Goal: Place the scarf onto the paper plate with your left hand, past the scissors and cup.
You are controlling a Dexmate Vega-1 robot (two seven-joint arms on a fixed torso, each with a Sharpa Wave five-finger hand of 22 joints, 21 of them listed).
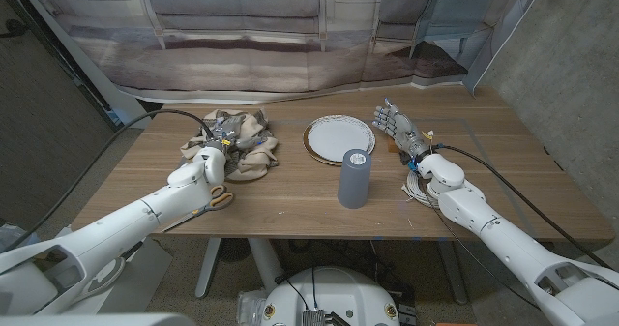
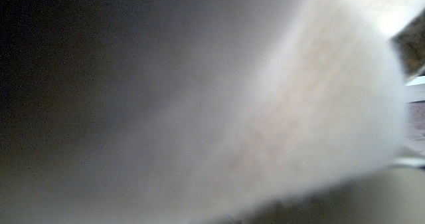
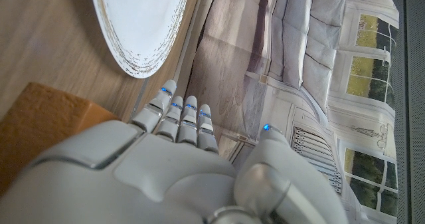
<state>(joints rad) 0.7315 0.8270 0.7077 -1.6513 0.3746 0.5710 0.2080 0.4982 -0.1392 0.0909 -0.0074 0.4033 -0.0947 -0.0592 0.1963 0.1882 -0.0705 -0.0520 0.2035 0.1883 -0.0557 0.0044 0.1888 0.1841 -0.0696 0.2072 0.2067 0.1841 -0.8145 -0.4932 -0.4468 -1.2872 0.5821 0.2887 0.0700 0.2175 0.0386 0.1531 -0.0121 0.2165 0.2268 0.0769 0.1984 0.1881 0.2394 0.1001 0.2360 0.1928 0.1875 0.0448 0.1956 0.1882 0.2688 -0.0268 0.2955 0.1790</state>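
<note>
Left hand [image 1: 224, 133]: it sits on top of the scarf [image 1: 247, 144], fingers down in the folds. You cannot tell from the head view whether they have closed on cloth, and the left wrist view gives only a pale blur of fabric pressed against the lens.

Scarf: a crumpled beige and grey heap on the wooden table [image 1: 290, 205], well to the robot's left of the paper plate [image 1: 339, 135] and not touching it.

Scissors [image 1: 220, 196]: orange handles lie just beside your left forearm, on the robot's side of the scarf, further from the plate than the scarf is.

Cup [image 1: 354, 178]: a tall grey cylinder, upright, just on the robot's side of the plate.

Right hand [image 1: 396, 125]: it stands just to the right of the plate, fingers spread and straight, holding nothing; a coil of white cable [image 1: 422, 189] lies near its wrist.

Step in hand, as judged: securing the scarf. Gather a good bunch of cloth before you lift, since a loose heap will likely trail. Raise it high enough that hanging ends clear the table, then carry it across towards the plate along the far side, keeping away from the cup, which looks easy to topple. Keep your forearm from dragging the scissors.
</note>
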